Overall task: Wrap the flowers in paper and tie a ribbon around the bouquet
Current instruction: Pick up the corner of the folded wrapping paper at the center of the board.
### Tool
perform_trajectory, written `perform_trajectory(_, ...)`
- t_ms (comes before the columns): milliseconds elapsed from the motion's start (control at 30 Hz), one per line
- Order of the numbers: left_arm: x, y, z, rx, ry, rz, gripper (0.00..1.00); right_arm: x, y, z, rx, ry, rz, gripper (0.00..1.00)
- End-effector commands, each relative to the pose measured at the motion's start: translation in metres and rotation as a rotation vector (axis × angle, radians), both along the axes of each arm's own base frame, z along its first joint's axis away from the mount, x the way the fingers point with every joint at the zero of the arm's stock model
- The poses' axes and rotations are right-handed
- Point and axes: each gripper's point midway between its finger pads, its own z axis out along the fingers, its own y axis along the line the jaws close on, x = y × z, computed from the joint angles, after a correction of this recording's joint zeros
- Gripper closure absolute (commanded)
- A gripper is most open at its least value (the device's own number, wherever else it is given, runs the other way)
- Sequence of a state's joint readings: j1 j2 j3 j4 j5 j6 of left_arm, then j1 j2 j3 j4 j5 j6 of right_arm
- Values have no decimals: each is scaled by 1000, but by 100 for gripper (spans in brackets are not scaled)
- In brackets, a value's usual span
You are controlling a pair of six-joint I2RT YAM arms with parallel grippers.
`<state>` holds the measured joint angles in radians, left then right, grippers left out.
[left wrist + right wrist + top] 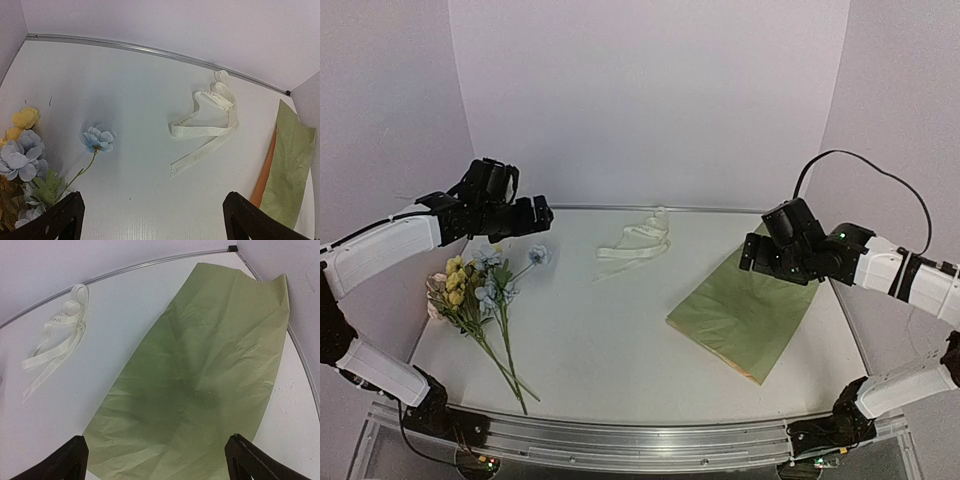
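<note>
1. Left gripper (154,216): hangs over the far left part of the table (620,345), above the bloom end of the flowers. Its two dark fingers are spread as wide as they go. Nothing is between them and it touches nothing.

2. Right gripper (155,452): hangs over the far end of the paper on the right side. The fingers are likewise spread wide and hold nothing.

3. Flowers (480,300): a small artificial bunch lying flat on the left side of the table. The blue, yellow and pink blooms lie toward the far left, and the thin green stems run toward the near edge. One pale blue bloom on its own stem leans out to the right of the rest.

4. Ribbon (635,243): cream, narrow, with faint printed lettering. It lies in a loose heap of loops at the far middle of the table, between flowers and paper and apart from both.

5. Paper (745,315): an olive-green sheet, creased, lying flat on the right side of the table and turned at an angle. A tan-brown underside shows along its edge.
</note>
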<state>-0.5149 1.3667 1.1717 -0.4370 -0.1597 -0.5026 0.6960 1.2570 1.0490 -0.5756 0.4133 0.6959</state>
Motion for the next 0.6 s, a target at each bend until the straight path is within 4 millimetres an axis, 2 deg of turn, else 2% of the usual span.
perform_trajectory(0,6,-7,25,-76,-54,-27,0,4,0,12,46,-9,-28,2)
perform_trajectory(200,15,-32,5,-165,11,-107,0,1,-31,-19,99,78,-141,2)
perform_trajectory(400,26,-61,-21,-252,86,-178,0,-20,-70,-68,133,179,-292,2)
perform_trajectory(567,33,-82,-46,-316,162,-220,0,-33,-94,-91,142,208,-390,2)
